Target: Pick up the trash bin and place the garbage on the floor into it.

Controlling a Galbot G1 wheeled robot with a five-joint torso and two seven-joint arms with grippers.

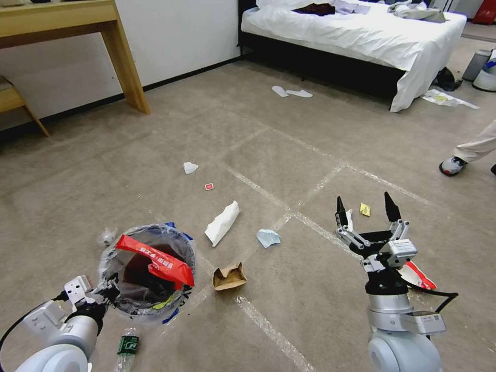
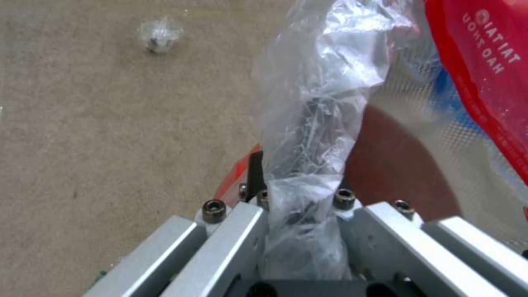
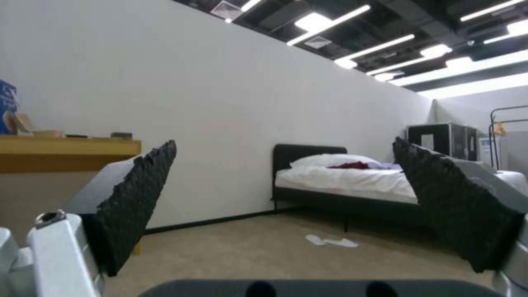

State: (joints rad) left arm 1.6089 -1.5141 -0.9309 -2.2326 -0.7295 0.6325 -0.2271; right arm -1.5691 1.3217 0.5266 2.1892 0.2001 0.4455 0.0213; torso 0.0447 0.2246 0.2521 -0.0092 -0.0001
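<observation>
Left gripper (image 1: 106, 289) clamps the bagged rim of the trash bin (image 1: 147, 271), apparently lifted off the floor (image 1: 289, 155); a red wrapper (image 1: 155, 261) lies across its mouth. Right gripper (image 1: 366, 209) hovers with jaws spread, pointing forward. White paper (image 1: 222, 223), cardboard box (image 1: 229, 277) lie on the carpet.

Left gripper (image 2: 302, 206): jaws are seen clamped on the rim of the trash bin (image 2: 396, 165), where the crinkled clear plastic liner (image 2: 313, 103) is bunched between them. Red snack wrapper (image 2: 484, 74): seen draped above the bin's dark brown interior, on the far side of the liner from the gripper. Clear crumpled scrap (image 2: 158, 35): seen lying on the beige carpet (image 2: 110, 144), close to the bin.
</observation>
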